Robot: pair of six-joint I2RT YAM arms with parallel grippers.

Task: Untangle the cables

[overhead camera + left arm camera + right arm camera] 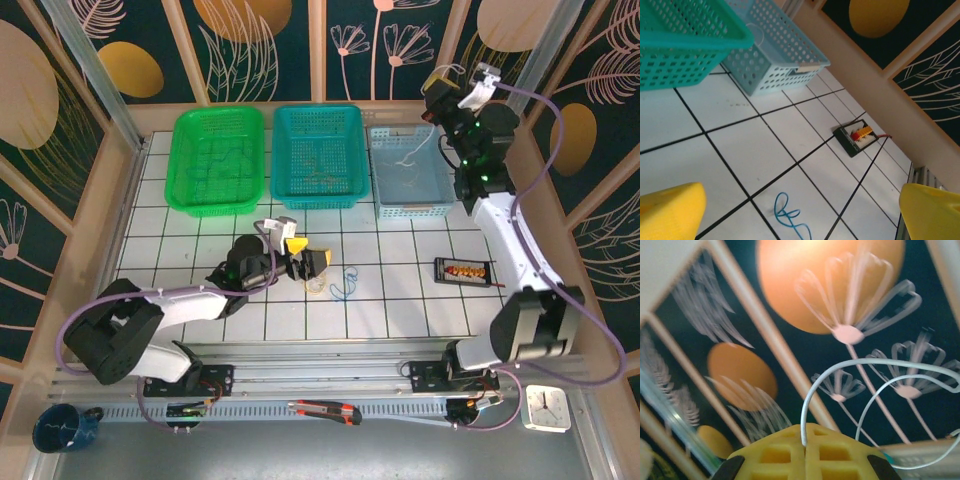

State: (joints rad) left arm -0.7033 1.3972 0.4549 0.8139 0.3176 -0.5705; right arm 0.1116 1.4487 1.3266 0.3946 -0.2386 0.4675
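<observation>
Blue cable (pixel 790 218): loose on the surface just ahead of your left hand (pixel 313 259), lengthwise across its closing line.
Left hand: spread wide, empty, the nearer one.
Tan cable (pixel 316 286): just beside the blue.
Right hand (pixel 805 432): far off, raised over the pale blue basket (pixel 415 210), pinching a white cable (pixel 803 412).

No lettering, label or number is legible — none.

Green basket (pixel 218 205), teal basket (pixel 318 198), pale-blue basket (pixel 415 209) side by side — a black board (pixel 463 271) lies apart.
</observation>
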